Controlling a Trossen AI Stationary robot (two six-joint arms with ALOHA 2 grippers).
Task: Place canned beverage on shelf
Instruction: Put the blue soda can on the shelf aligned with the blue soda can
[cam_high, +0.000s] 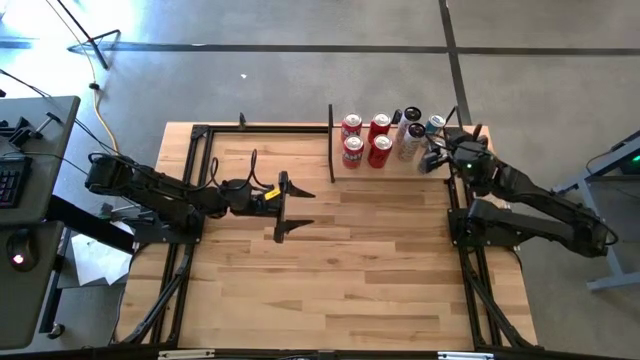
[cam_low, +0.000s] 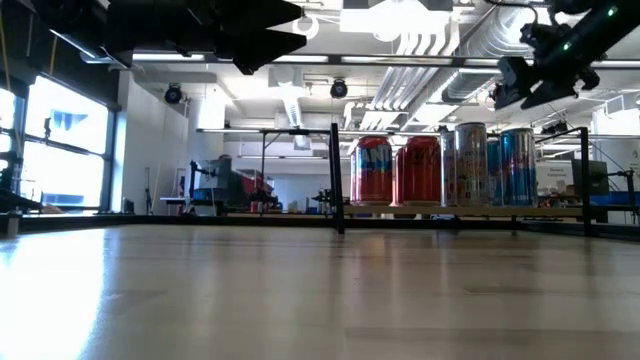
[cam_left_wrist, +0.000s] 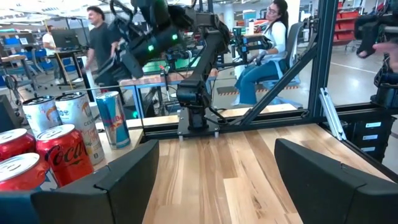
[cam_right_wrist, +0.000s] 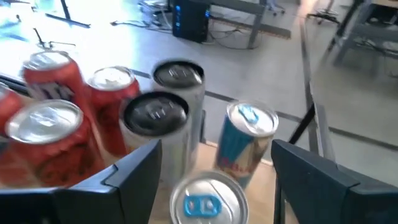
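Note:
The shelf (cam_high: 365, 172), a pale board with black posts, stands at the table's far right and bears several cans on their bases: red ones (cam_high: 352, 150), silver ones (cam_high: 408, 140) and a blue-and-silver can (cam_right_wrist: 249, 127). A second blue-and-silver can (cam_right_wrist: 204, 198) stands upright on the board right below my right gripper (cam_right_wrist: 214, 171). That gripper is open, its fingers above the can's top and clear of it. My left gripper (cam_high: 290, 205) waits open, level above the table's middle left, with nothing between its fingers (cam_left_wrist: 214, 180).
The black upright post (cam_high: 331, 140) marks the shelf's left end. Black frame rails (cam_high: 200, 150) run along the table's edges. The bare plank tabletop (cam_high: 330, 270) lies between the arms and toward the near edge. People sit and stand in the room beyond the table (cam_left_wrist: 261, 56).

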